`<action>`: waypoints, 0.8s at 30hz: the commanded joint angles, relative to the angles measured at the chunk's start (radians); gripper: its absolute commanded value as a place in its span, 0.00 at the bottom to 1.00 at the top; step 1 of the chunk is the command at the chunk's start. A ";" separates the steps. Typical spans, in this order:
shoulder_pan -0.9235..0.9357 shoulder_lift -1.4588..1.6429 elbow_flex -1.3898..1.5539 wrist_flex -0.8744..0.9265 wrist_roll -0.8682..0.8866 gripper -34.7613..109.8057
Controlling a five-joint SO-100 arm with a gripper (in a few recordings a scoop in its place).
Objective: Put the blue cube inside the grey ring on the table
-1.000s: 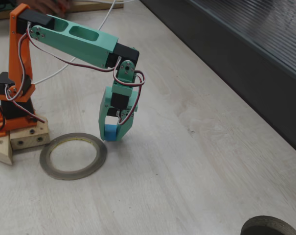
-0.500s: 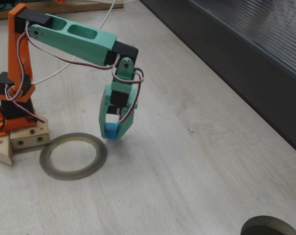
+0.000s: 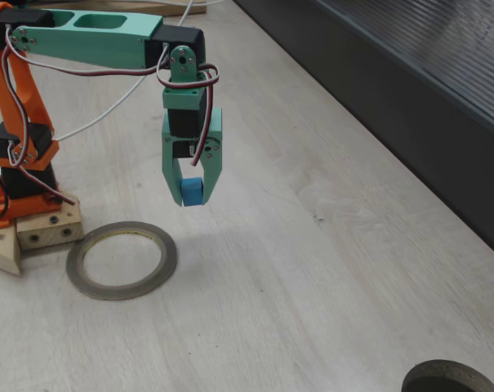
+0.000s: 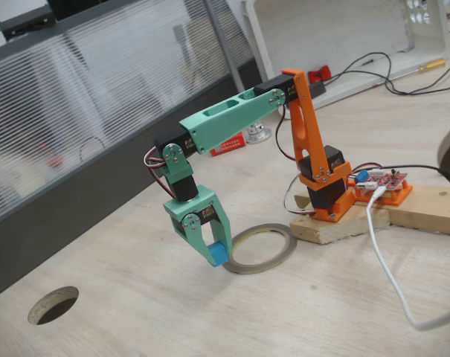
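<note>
Pale wood-grain table (image 3: 328,269) spreads beneath the gripper (image 3: 191,194), the grey ring (image 3: 122,260) lies flat below and to its left in this fixed view, and its jaws clamp the blue cube (image 3: 191,192), seemingly airborne for carrying over the rim.

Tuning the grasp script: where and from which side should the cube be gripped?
As now: the gripper comes from straight above, fingers pointing down, pinching two opposite side faces of the cube. Its flat parallel faces suit that, and its bottom stays free for setting down in the ring.
</note>
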 commanded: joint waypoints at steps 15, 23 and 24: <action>0.178 0.267 0.308 0.003 0.017 0.27; 0.270 0.296 0.426 0.003 0.017 0.27; 0.287 0.301 0.442 0.003 0.017 0.27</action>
